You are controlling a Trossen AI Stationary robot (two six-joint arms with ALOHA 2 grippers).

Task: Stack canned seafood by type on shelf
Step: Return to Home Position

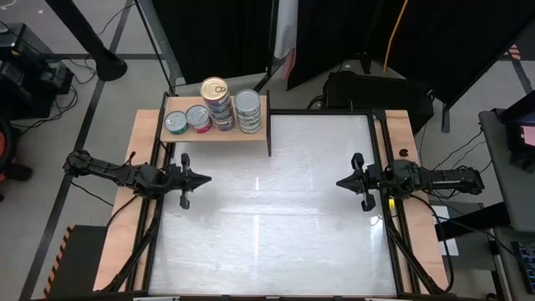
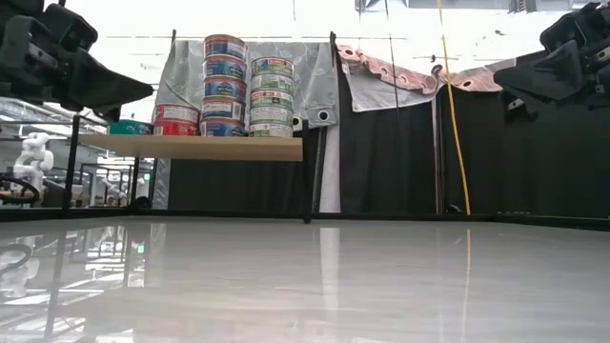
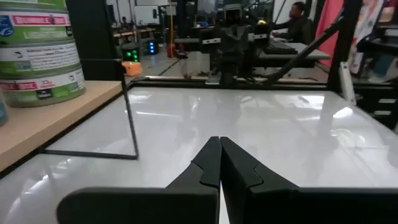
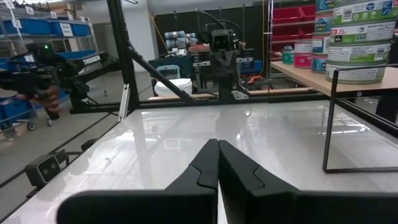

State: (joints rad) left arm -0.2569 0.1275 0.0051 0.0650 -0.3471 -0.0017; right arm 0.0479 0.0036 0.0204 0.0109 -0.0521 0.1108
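Note:
The shelf point(image 1: 219, 134), a light-wood board on thin dark legs, stands at the table's far left. On it the canned seafood stands in stacks: a tall stack of blue-labelled tins point(image 2: 224, 84), a stack of green-and-white tins point(image 2: 272, 95), a stack of two red-labelled tins point(image 2: 176, 119) and a teal tin point(image 2: 130, 128) at the left end. My left gripper point(image 1: 206, 178) hangs shut at the table's left side, level, above the tabletop. My right gripper point(image 1: 341, 181) hangs shut at the right side, level, facing it. Neither holds anything.
The white tabletop point(image 1: 267, 217) lies bare between the two grippers. Wooden strips point(image 1: 134, 192) run along both table sides. Beyond the far edge hang dark curtains point(image 2: 400, 152), and a yellow cord point(image 2: 453, 124) hangs there. A person point(image 3: 298, 22) sits in the room beyond.

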